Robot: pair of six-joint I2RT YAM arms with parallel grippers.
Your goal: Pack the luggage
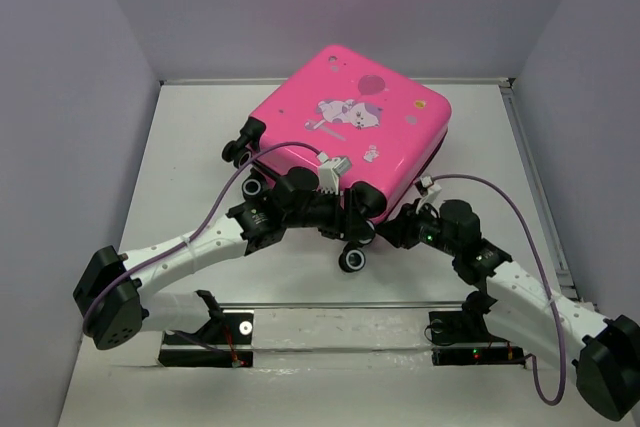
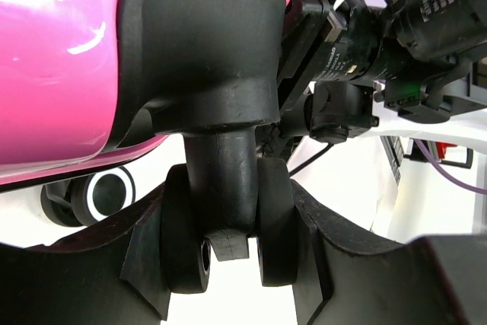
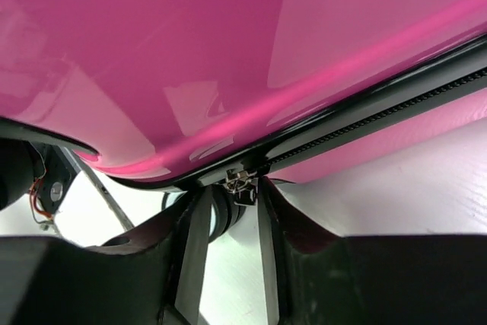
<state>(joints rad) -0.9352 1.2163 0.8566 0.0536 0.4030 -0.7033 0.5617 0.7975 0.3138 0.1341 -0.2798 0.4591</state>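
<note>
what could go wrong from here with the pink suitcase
1. The right hand has the small zipper pull only between its fingertips, so the pull may slip out on a tug.
2. The left hand grips the luggage only by a caster wheel. If that wheel swivels, the case could turn instead of staying braced.
3. Both arms crowd the same near edge of the case and might bump each other.

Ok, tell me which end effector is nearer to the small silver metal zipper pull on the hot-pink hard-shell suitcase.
Right. The right end effector has the zipper pull between its fingertips; the left end effector straddles a black twin-wheel caster at a corner of the suitcase.
</note>
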